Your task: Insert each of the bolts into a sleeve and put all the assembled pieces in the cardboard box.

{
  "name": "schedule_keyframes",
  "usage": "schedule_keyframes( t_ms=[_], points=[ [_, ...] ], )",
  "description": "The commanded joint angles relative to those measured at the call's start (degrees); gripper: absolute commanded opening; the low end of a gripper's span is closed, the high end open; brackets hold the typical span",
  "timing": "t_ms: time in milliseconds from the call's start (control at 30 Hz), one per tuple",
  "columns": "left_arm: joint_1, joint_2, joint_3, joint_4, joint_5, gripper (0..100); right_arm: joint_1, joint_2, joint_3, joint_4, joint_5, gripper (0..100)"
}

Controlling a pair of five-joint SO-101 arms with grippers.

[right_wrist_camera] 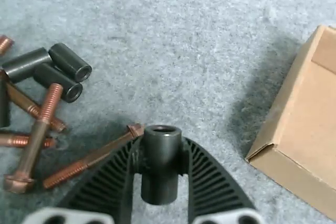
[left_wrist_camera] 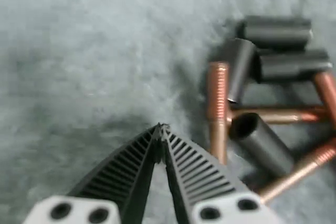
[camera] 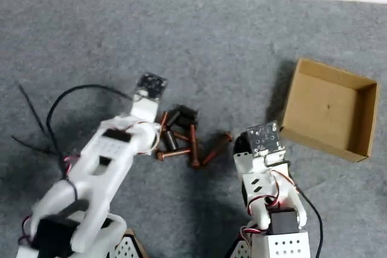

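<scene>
A grey table cover [camera: 199,34] of rough, fuzzy, carpet-like cloth fills the frame; at lower centre lie bolts [camera: 193,140] of copper-coloured metal, threaded and faintly shiny, among sleeves [camera: 184,115] with a smooth, dark, matt finish. At the right sits a cardboard box [camera: 294,104] of plain brown matt board. The arms [camera: 103,167] have smooth white plastic shells, while the left gripper [left_wrist_camera: 160,128] and right gripper [right_wrist_camera: 160,148] are ribbed matt black plastic, the right one clasping a smooth, dully gleaming sleeve [right_wrist_camera: 159,171].

No writing, number, label or sign can be read. A small dark mark [camera: 328,106] inside the cardboard box [camera: 314,126] is too small to tell.
</scene>
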Motion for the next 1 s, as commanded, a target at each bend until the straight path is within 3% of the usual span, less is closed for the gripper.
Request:
schedule_keyframes(
  t_ms=[0, 200, 600, 967],
  points=[
    [2.33, 1.19, -4.97, 5.36, -0.44, 2, -0.22, -1.19, 2.07, 0.31, 0.62, 0.4],
    [3.03, 0.57, -3.82, 5.54, -0.44, 14, -0.22, -1.19, 2.07, 0.31, 0.62, 0.4],
    [5.93, 0.04, -3.82, 5.71, -0.44, 15, -0.22, -1.19, 2.15, 0.40, 0.62, 0.4],
    [3.82, -25.19, 7.52, 7.74, 5.27, 15, -0.22, -1.27, 2.15, 0.40, 0.62, 0.4]
  ],
)
